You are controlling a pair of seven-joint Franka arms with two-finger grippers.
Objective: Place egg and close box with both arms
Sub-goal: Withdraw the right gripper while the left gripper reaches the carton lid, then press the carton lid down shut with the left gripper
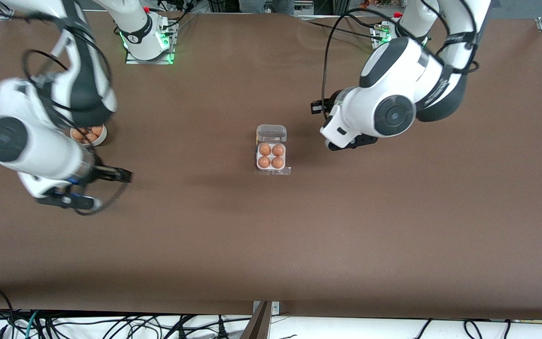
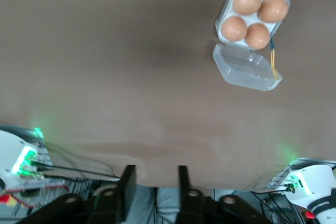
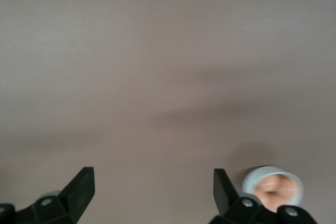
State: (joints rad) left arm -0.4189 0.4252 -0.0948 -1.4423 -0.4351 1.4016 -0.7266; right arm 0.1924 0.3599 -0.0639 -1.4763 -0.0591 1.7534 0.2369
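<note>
Nearest the front camera among the table's things, the box (image 1: 271,156) is seen at mid-table, its white tray filled with four orange-brown eggs (image 1: 271,156), one in each cup. Its clear lid (image 1: 271,133) is laid open flat on the brown table (image 1: 271,245), joined to the tray edge farther from the front camera. The left gripper (image 2: 155,187) is held above bare table beside the box, toward the left arm's end; its fingers (image 2: 127,184) are seen with a narrow gap between them and nothing held. The right gripper (image 3: 152,187) is held above the table toward the right arm's end, its fingers spread wide and empty. A round white bowl (image 1: 88,134) of more eggs is partly hidden under the right arm.
</note>
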